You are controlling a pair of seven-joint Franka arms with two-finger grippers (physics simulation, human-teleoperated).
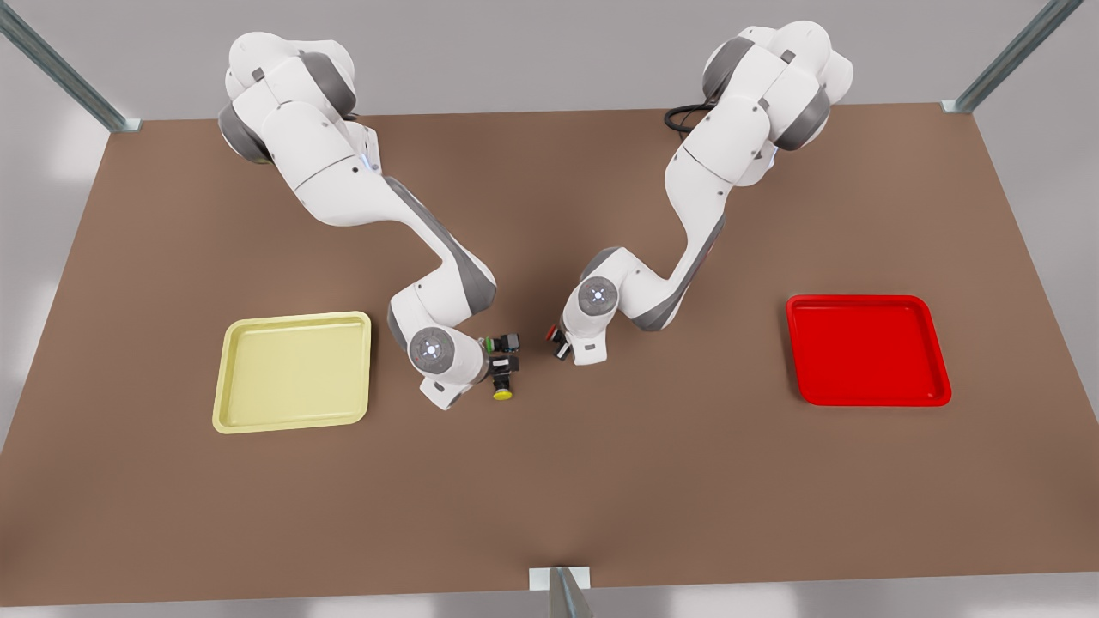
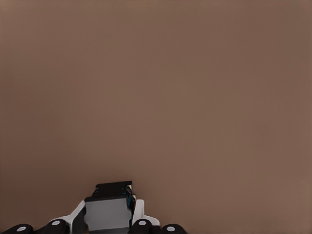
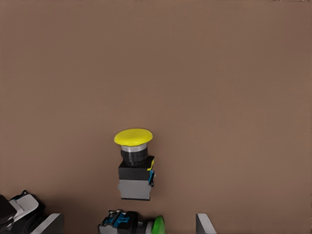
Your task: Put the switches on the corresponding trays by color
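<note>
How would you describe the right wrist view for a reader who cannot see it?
A yellow-capped push-button switch with a black-grey body rests on the brown table. Nearer, the right claw stands open around a green-capped switch.

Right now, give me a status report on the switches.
Left gripper shut on red switch. Right gripper open over green switch, not the yellow switch beside it.
</note>
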